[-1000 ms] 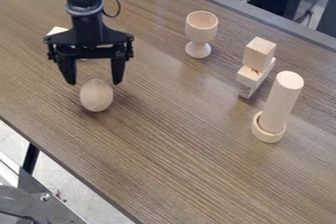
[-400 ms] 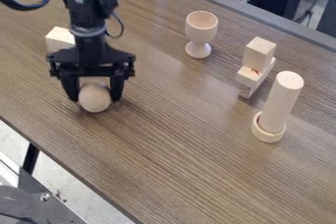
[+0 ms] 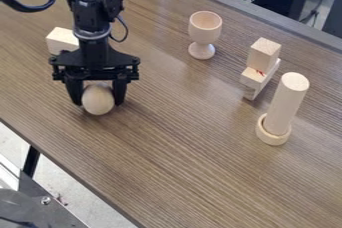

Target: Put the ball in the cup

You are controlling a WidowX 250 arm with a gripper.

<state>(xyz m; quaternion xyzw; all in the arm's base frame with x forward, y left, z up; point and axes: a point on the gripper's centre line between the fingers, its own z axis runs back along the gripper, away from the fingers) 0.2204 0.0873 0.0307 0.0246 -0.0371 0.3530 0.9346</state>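
Observation:
At the left of the camera view, the gripper point(image 3: 99, 103) points down at the table, its two fingers against opposite sides of the pale wooden ball point(image 3: 98, 100). The ball is low between the fingertips, at or very near the tabletop. The wooden cup point(image 3: 204, 29) is upright on its stem and round foot, farther back and to the right of the gripper, with its mouth facing up.
A wooden block point(image 3: 61, 40) lies behind and left of the gripper. Right of the cup are stacked wooden blocks point(image 3: 262, 66), and nearer the front a tall cylinder point(image 3: 287, 101) stands in a ring point(image 3: 273, 135). The table's front edge point(image 3: 71, 178) runs diagonally at lower left.
The gripper has come down from above and behind the ball until its fingers flank it, then drawn in slightly around it. The ball has barely shifted, and the cup has stayed put.

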